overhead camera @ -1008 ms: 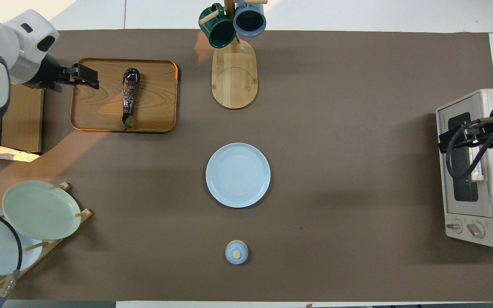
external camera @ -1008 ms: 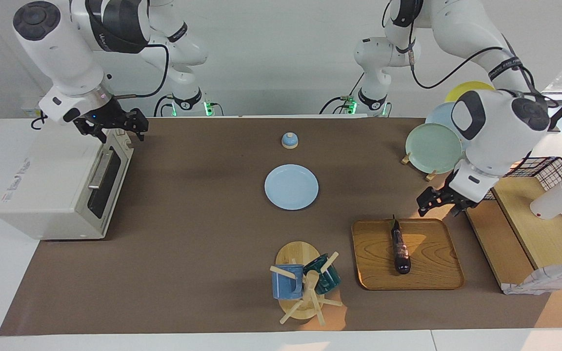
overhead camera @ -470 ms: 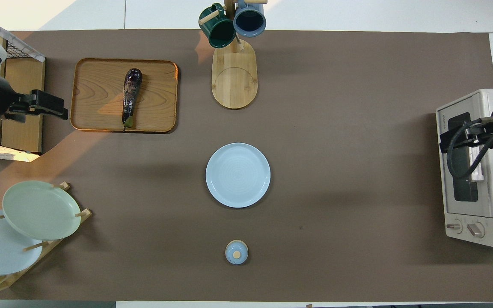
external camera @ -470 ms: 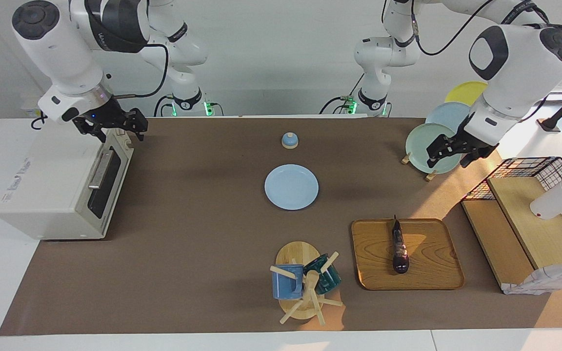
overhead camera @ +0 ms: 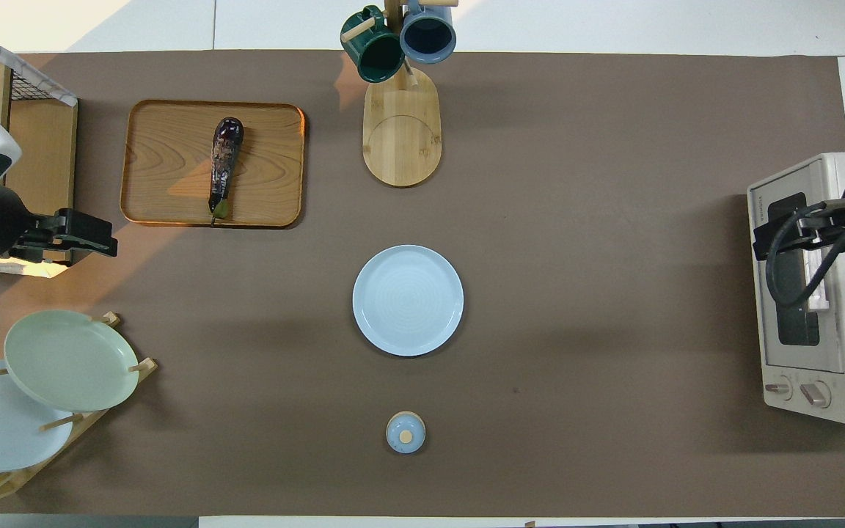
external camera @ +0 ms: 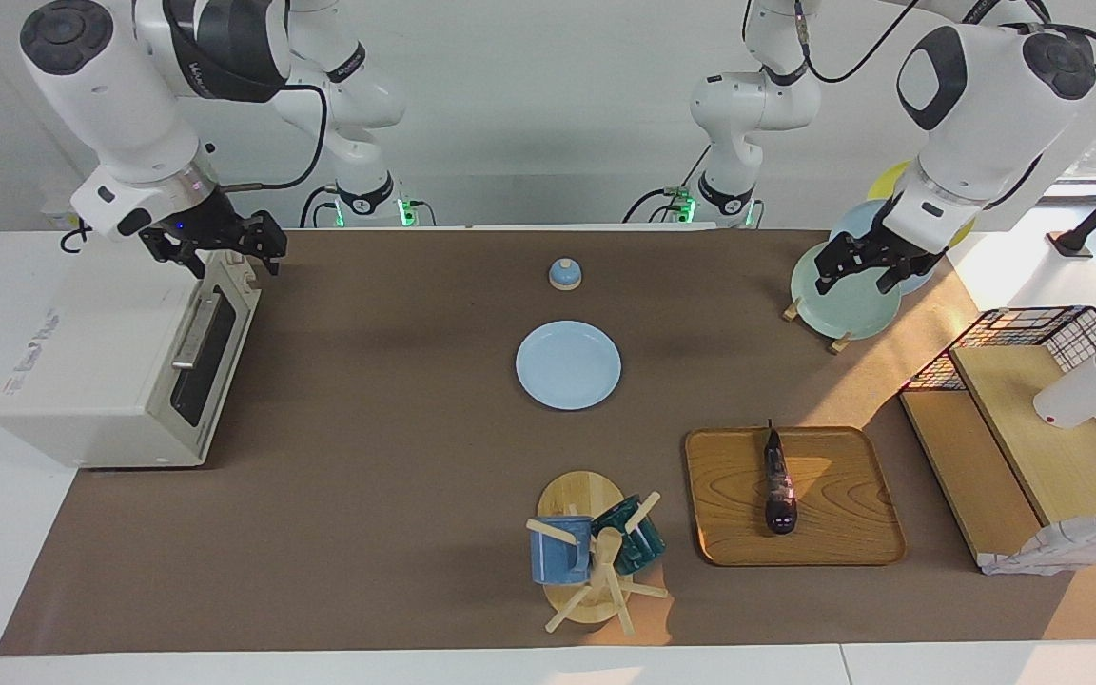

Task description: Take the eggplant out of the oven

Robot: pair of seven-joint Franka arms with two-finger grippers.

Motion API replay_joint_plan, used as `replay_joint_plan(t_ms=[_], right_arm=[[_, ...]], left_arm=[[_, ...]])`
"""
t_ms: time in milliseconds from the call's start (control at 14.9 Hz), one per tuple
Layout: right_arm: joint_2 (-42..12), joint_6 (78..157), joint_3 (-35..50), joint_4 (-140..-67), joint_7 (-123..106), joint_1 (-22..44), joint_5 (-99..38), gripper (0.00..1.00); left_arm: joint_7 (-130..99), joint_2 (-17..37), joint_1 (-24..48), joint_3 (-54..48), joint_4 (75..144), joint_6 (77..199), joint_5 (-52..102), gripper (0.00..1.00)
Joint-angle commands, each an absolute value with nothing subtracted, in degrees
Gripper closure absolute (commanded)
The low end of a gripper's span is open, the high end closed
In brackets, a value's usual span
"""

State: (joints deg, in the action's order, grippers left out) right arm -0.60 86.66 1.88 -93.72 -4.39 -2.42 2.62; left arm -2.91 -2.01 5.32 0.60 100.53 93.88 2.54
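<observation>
- Since the earlier frames, the left gripper (external camera: 860, 270) is being drawn up and away from the tray (external camera: 843, 542), and is now being held over the plate rack (external camera: 838, 341) at the left arm's end of the table; nothing is being carried in it, and its fingers are being kept apart.
- Barely any change is being shown by the right gripper (external camera: 225, 247): it is being held just over the oven (external camera: 82, 381), at the door's top edge, with its fingers apart and nothing between them.
- The eggplant (external camera: 778, 483) is lying on the tray, well apart from the oven, with its stem pointing toward the robots.
- The oven door is being seen shut, its bar handle untouched.
- The task is being judged as done: the eggplant is out of the oven and set down, and the left arm is pulling back. Nothing more seems to be left, apart from the arms being brought to rest.
- Being counted: one eggplant, one oven, one tray, one blue plate (external camera: 568, 364) flat at mid-table, three plates in the rack, two mugs (external camera: 596, 550) on one mug tree, one small lidded pot (external camera: 564, 274), and one wire rack with wooden shelves (external camera: 1033, 428).
</observation>
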Motion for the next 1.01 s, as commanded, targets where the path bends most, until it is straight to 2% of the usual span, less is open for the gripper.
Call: replay_joint_plan(t_ms=[0,336,941], right_arm=[[-0.53,86.92,1.76,-92.99,-3.78,-2.28,1.85,0.00],[-0.35,86.92,2.20,-93.08,-3.60,-2.72,1.58,0.00],[-0.26,86.92,1.85,-92.99,-3.52,-2.72,1.49,0.00]], left_arm=[[-4.22,-3.25,6.94,0.79,100.29,92.47,-0.18,0.00],[-5.36,-2.37,6.59,0.62,96.24,89.91,2.37,0.00],[-5.27,-2.46,6.59,0.62,96.50,89.91,2.37,0.00]])
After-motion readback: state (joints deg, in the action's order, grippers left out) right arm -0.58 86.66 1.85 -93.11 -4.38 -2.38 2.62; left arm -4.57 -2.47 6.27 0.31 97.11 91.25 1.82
